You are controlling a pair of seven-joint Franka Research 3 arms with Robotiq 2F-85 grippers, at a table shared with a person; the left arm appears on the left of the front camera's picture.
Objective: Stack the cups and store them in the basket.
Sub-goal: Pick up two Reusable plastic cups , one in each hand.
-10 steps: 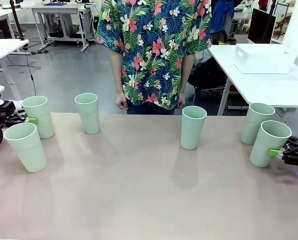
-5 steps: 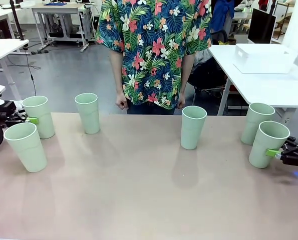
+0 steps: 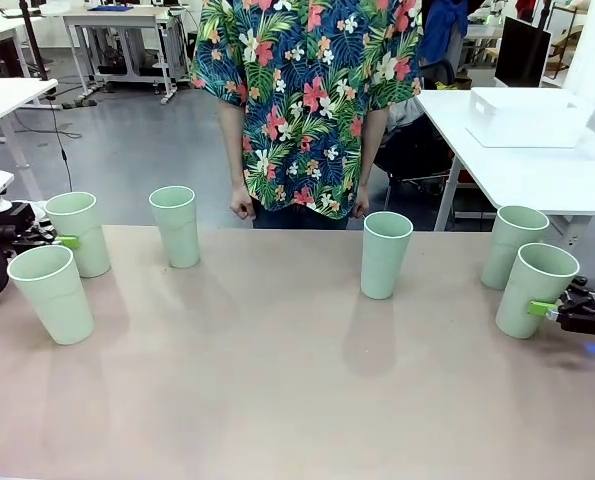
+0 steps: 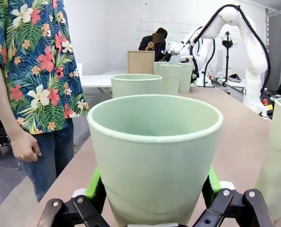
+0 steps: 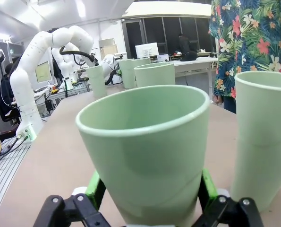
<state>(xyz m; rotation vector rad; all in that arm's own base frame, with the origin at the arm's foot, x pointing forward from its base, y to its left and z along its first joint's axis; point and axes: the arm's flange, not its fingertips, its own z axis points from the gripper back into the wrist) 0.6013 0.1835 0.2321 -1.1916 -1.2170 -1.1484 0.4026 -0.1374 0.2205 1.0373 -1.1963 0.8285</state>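
Six pale green cups stand on the table. My left gripper (image 3: 69, 241) is shut on the far-left cup (image 3: 77, 225), its green pads pressed to both sides of that cup (image 4: 154, 142) in the left wrist view. Just in front of it stands another cup (image 3: 51, 293). At the table's right end, my right gripper (image 3: 540, 308) is shut on the front right cup (image 3: 535, 285), which leans slightly left; this cup (image 5: 145, 146) sits between the pads. Further cups stand at back left (image 3: 175, 226), in the middle (image 3: 386, 254) and at back right (image 3: 513, 246). The white basket (image 3: 527, 117) sits on a separate table at the far right.
A person in a flowered shirt (image 3: 307, 100) stands at the far edge, hands hanging down. The near half of the brown table (image 3: 277, 400) is bare. A gap of floor separates this table from the white one (image 3: 537, 180) bearing the basket.
The right gripper has nudged its cup a little to the left. The left gripper has crept slightly right with its cup.
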